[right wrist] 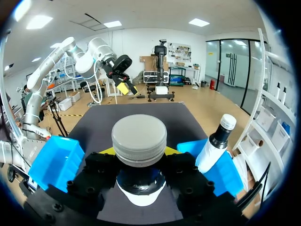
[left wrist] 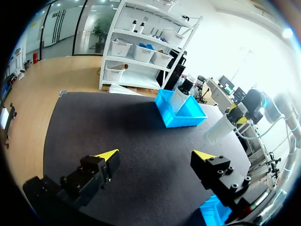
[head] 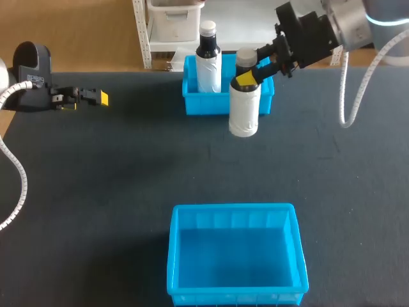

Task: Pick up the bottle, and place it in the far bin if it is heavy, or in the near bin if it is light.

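A: What's over on the left?

B: The left end effector sits low over the dark counter, near its far left edge, pointing toward the middle. Its fingers are spread wide over bare counter. It is released and well apart from everything else.

A: And toward the middle?

B: Two blue bins. The near bin sits at the counter's front edge, its blue floor in plain view. The far bin is at the back edge. A second bottle stands upright in its left part, with a white body, dark neck and white cap.

A: Where's the bottle for the task?

B: The bottle is held by the right end effector, whose arm comes in from the far right corner. The yellow tips press its neck from two sides, just under the grey cap, so it is grasping the bottle. The white body hangs roughly upright in front of the far bin's right front corner, overlapping that wall in the head view.

A: Is it touching the counter?

B: In the left wrist view it looks lifted clear, beside the far bin rather than inside it — but I cannot tell for certain. In the right wrist view the grey cap fills the space between the fingers. The near bin lies off to one side of it, and the far bin with the second bottle to the other.
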Available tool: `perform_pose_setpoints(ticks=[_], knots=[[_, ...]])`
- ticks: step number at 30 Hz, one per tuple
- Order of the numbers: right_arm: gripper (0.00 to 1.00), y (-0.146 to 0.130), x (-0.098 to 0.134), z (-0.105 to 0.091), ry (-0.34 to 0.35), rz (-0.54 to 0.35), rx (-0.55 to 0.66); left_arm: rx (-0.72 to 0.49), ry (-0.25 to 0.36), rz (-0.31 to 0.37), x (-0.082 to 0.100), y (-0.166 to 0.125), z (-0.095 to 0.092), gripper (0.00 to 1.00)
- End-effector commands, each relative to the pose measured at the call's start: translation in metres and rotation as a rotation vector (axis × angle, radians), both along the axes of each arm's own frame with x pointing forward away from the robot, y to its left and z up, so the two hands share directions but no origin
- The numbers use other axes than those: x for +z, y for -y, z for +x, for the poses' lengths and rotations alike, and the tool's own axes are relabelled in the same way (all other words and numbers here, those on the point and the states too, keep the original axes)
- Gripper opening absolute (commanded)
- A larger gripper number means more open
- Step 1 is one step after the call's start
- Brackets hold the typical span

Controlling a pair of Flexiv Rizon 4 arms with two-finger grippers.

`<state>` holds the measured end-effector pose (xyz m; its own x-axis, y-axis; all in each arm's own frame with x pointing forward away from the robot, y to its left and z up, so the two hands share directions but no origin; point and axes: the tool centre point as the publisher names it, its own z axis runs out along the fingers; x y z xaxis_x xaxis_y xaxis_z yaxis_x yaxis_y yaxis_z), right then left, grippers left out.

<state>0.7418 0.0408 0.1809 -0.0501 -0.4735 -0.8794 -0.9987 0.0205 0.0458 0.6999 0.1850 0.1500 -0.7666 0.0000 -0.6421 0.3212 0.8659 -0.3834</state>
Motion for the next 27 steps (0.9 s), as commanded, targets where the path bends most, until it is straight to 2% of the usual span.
perform_pose_setpoints(ticks=[1, 16, 27], knots=[[0.0, 0.011, 0.011, -0.011, 0.013, -0.008, -0.029, 0.0, 0.0, 0.0, 0.0, 0.0, 0.0, 1.0], [0.0, 0.06, 0.026, -0.014, 0.02, -0.029, -0.123, 0.0, 0.0, 0.0, 0.0, 0.0, 0.0, 1.0], [0.0, 0.092, 0.032, -0.009, 0.026, -0.054, -0.178, 0.0, 0.0, 0.0, 0.0, 0.0, 0.0, 1.0]])
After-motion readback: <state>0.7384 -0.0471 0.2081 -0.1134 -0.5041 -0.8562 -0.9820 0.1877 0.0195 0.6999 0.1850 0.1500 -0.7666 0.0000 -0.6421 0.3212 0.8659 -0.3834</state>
